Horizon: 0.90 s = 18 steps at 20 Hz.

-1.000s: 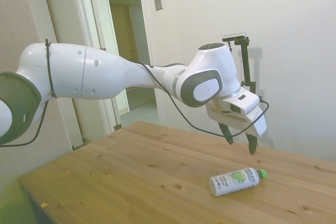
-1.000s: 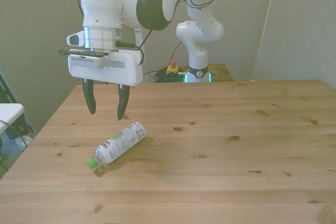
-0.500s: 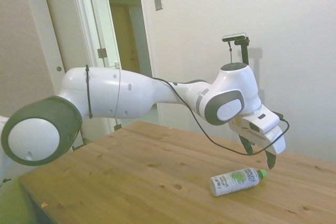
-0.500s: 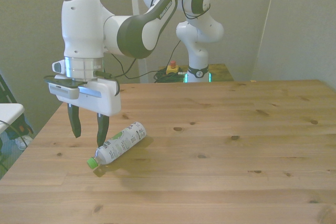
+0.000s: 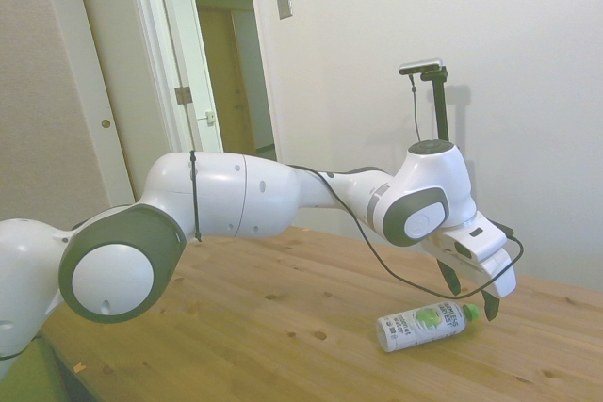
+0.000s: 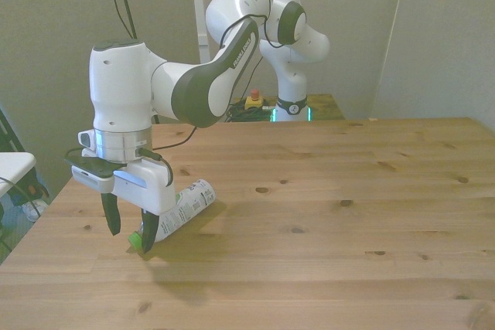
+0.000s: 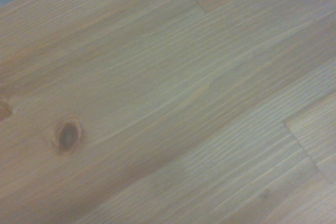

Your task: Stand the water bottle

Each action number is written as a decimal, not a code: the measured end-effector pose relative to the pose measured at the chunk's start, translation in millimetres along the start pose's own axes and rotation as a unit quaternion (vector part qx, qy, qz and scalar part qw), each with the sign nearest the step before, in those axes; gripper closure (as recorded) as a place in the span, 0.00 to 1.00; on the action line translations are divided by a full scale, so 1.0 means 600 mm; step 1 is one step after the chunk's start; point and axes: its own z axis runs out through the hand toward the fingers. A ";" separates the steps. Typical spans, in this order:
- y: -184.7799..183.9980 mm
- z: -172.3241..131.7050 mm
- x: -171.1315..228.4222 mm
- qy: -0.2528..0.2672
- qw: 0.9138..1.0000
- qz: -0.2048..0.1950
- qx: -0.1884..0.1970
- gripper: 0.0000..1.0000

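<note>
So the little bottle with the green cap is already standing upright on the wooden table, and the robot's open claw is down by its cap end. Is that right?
Not quite. The water bottle is lying on its side, not standing; the front view shows it flat on the table, green cap toward the camera. The rest holds: the gripper is open and low at the cap end, as the side view also shows.

A knotted pine counter [image 6: 348,191] fills the room — behind it, an open white-framed doorway [image 5: 221,91] and a small grey wall plate [image 5: 284,1] on the pale wall.
</note>
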 end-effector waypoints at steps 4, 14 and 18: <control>-0.002 0.010 -0.007 -0.005 1.000 -0.002 -0.002 0.00; 0.003 0.033 -0.018 -0.016 1.000 -0.003 -0.010 1.00; 0.005 0.038 -0.021 -0.019 1.000 -0.003 -0.013 1.00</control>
